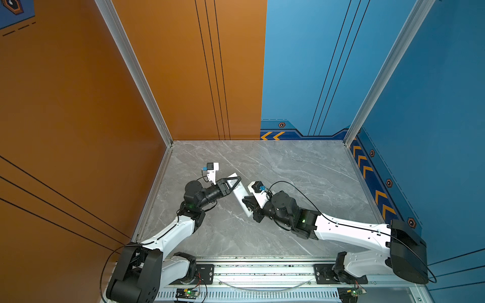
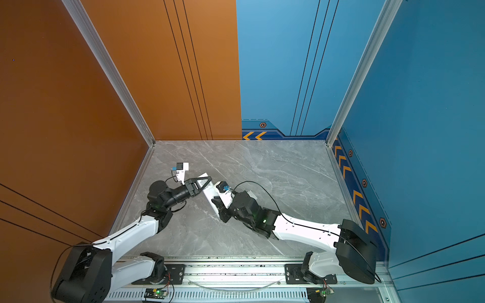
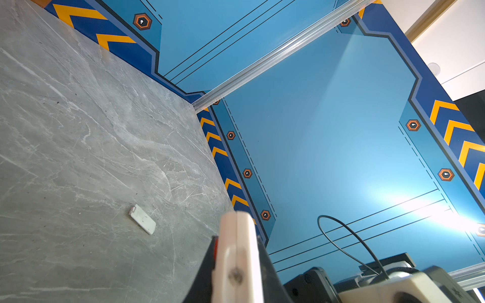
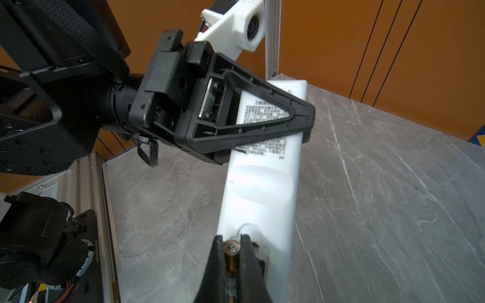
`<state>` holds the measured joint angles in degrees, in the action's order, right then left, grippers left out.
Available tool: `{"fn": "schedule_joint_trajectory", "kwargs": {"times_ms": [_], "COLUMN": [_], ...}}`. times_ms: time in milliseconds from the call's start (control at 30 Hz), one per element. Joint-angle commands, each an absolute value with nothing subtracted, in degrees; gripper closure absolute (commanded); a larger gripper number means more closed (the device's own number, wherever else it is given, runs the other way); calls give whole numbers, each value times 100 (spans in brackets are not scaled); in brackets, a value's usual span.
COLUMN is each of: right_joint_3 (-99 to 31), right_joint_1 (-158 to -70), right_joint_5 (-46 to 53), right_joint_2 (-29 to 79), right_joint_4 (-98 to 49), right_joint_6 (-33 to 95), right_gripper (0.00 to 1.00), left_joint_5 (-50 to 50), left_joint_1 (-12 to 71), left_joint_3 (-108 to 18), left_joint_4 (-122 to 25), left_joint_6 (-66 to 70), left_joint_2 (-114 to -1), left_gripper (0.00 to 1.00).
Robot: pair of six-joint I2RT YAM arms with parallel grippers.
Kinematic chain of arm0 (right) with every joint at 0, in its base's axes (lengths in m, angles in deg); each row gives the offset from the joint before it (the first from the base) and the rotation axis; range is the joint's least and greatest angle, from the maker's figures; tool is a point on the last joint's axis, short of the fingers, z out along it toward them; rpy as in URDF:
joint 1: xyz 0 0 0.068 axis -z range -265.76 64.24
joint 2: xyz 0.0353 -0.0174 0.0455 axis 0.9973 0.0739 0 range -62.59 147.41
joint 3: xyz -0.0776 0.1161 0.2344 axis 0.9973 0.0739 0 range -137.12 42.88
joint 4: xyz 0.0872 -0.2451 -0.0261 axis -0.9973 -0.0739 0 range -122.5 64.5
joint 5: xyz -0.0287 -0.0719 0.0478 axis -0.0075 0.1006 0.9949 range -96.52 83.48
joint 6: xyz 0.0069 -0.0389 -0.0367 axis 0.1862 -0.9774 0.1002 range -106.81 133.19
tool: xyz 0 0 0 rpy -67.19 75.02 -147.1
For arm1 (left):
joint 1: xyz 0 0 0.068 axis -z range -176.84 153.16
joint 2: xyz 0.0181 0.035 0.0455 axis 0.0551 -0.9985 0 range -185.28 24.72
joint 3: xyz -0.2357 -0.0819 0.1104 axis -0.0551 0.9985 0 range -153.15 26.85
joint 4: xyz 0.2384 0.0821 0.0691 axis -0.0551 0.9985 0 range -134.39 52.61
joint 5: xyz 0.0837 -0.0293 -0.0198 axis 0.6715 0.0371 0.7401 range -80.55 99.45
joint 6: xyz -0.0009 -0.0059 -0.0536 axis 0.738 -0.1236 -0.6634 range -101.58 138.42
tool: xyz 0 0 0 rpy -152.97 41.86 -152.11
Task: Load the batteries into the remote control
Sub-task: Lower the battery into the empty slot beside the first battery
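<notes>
1. The left gripper (image 1: 237,181) is clamped on the remote control (image 1: 240,196) near its far end, one finger flat on the printed back and the other under it. From where I stand the remote looks held up off the grey table (image 1: 288,170), not lying on it.
2. The right gripper (image 4: 231,240) is pinched tight on a battery (image 4: 232,253), gold end showing between the fingertips, right at the remote's near end where the compartment sits open.
3. I'd worry most about the battery going in crooked. The fingers flank it closely, so they may hit the compartment walls before it seats, and then it could spring out when released.
4. The remote is gripped far from where the push lands. A firm press at the near end may lever it round in the left grip or make it slip.
5. I cannot tell which terminal faces the spring, so reversed polarity is possible. I can't make out the second battery either.
6. A small white cover (image 3: 142,223) lies loose on the table, well apart from both arms, and a careless sweep could knock it away.
7. In both top views the remote's long axis runs diagonally, from the far left down toward the near right. Its plain back with the printed text faces up and the buttons face down. The compartment end points toward the right arm, the other end toward the back wall
</notes>
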<state>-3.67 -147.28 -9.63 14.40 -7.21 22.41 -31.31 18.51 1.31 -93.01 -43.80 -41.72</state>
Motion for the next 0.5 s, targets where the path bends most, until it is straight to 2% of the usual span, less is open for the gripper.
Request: {"fn": "schedule_joint_trajectory", "kwargs": {"times_ms": [0,467], "right_joint_3": [-237,-221], "right_joint_1": [-14781,-14790], "right_joint_5": [-1102,-1109], "right_joint_2": [1561,1643], "right_joint_4": [-712,-735], "right_joint_6": [2210,2287], "right_gripper": [100,97], "left_joint_5": [-3194,-3150], "left_joint_1": [1881,1854], "left_joint_3": [119,157], "left_joint_4": [-9550,-9551], "left_joint_6": [-4418,-4404], "left_joint_2": [-4177,-4138], "left_gripper": [100,100]}}
